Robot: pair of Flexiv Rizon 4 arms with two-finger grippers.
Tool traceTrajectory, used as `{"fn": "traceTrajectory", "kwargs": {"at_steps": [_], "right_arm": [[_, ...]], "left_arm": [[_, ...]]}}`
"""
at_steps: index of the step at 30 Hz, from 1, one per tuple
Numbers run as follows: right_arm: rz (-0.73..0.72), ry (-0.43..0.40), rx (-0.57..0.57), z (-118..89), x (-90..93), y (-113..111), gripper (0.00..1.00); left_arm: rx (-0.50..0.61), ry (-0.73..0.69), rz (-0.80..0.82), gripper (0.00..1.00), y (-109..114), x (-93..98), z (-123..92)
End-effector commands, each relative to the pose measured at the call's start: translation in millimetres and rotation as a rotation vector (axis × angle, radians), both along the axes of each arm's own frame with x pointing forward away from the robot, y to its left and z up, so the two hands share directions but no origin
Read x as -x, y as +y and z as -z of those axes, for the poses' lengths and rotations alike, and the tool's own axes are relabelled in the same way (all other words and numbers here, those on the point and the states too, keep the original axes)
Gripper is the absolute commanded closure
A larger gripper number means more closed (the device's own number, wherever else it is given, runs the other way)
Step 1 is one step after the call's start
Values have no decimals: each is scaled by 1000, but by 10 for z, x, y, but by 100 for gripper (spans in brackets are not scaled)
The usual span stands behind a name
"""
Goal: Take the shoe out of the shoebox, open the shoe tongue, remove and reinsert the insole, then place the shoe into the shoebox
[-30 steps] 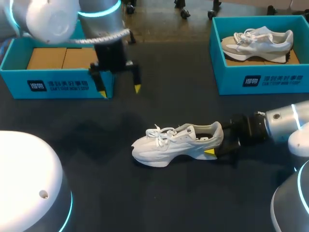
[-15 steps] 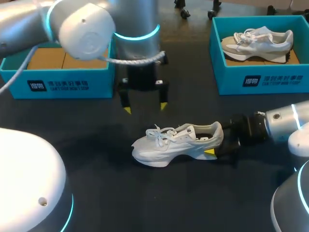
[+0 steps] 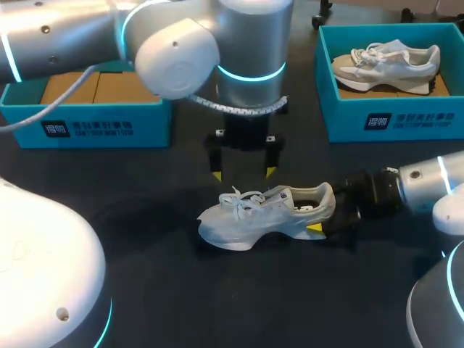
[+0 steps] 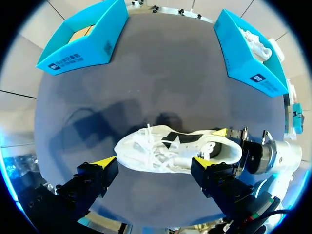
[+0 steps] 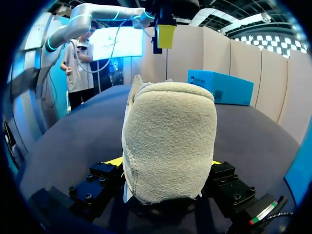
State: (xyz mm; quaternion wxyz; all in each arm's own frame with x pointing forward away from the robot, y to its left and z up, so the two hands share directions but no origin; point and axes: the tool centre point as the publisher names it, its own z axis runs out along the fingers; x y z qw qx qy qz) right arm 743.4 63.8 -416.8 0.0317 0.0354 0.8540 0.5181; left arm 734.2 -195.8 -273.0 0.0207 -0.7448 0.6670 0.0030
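Head view: right fingers (image 3: pixel 314 229) clamped on shoe (image 3: pixel 246 217) heel; left fingers (image 3: pixel 270 172) wide apart above shoe.

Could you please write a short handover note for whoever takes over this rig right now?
The left gripper is open and hovers above the laces of the shoe.
The right gripper is shut on the shoe's heel, with the shoe upright on the table.
The left shoebox holds only cardboard inserts; the right shoebox holds a second shoe.
Done: shoe out of the box.
Left: open the tongue, remove and reinsert the insole, box the shoe.
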Motion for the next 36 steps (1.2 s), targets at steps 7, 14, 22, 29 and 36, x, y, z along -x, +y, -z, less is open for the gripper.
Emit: {"fn": "traceTrajectory", "kwargs": {"at_steps": [7, 14, 22, 29, 36], "right_arm": [[1, 0, 3, 51, -15, 9, 100], [1, 0, 3, 51, -15, 9, 100], [1, 0, 3, 51, -15, 9, 100], [1, 0, 3, 51, -15, 9, 100], [1, 0, 3, 51, -15, 9, 100]], "left_arm": [[-6, 2, 0, 0, -17, -12, -8], [-6, 2, 0, 0, -17, -12, -8], [-1, 19, -33, 0, -90, 23, -33], [14, 45, -29, 0, -331, 133, 2], [26, 49, -34, 0, -567, 206, 99]]}}
